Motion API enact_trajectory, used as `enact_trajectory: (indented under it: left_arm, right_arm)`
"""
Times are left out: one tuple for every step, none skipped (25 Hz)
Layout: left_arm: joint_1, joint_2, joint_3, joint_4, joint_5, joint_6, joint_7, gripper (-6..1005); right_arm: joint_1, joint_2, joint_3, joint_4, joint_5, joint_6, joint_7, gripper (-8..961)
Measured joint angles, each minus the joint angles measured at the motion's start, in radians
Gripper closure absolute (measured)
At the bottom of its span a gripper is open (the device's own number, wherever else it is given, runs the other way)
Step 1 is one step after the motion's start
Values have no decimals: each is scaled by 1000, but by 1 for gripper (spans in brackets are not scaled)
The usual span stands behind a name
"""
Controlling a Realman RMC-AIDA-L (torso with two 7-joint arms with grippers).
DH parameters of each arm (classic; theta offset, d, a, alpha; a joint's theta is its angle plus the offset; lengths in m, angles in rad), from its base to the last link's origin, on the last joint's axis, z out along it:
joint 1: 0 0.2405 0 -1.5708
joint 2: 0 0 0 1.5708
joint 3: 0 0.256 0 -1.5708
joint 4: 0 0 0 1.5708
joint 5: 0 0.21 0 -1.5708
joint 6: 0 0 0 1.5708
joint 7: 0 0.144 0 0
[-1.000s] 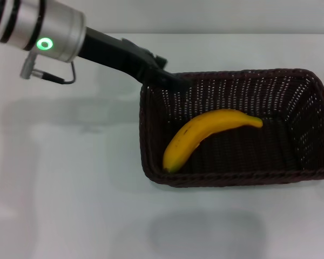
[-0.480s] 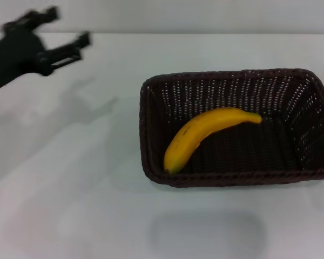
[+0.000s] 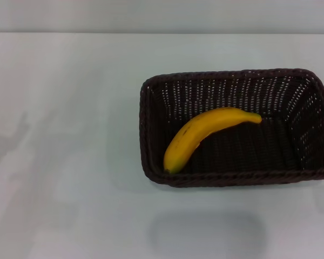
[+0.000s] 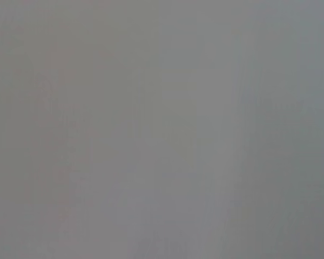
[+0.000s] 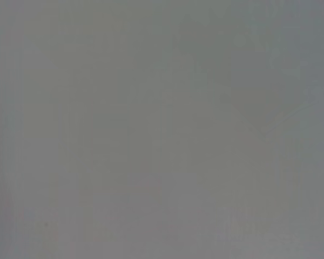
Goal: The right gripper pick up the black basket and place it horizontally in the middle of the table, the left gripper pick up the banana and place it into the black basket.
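Banana (image 3: 202, 135): I see it lying inside the black basket (image 3: 235, 86), resting on the woven floor, with one end close to the near-left corner and the slimmer end pointing toward the far right.
Long axis: diagonal across the basket floor, curving, from near-left to far-right.
Black basket: it sits with its long side running left to right on the table (image 3: 65, 162), somewhat right of the middle of my head view; its right edge runs out of view.
Left gripper: out of sight in every view, so I cannot say whether its fingers are spread or pressed together.
Right gripper: also absent from all views; its finger state is unknown to me.
Wrist views: both show only a plain grey surface, nothing I can use.
Which arm is nearer: I cannot tell, since neither arm shows.
Task standing: by my judgement both placements look done, banana in basket and basket laid horizontally.
Next move: probably none needed.
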Motion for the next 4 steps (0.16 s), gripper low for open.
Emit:
enact_trajectory:
  left_arm:
    - [-12, -1, 0, -45, -45, -15, 30, 107]
    - [-21, -1, 0, -74, -84, -27, 45, 107]
    - [-27, -1, 0, -89, -110, -33, 50, 107]
    - [-31, -1, 0, -97, -128, -36, 51, 107]
  right_arm:
    - [1, 0, 0, -2, 0, 0, 0, 200]
    - [1, 0, 1, -3, 0, -1, -1, 200]
    - [2, 0, 4, -5, 0, -1, -1, 200]
    - [2, 0, 7, -5, 0, -1, -3, 200]
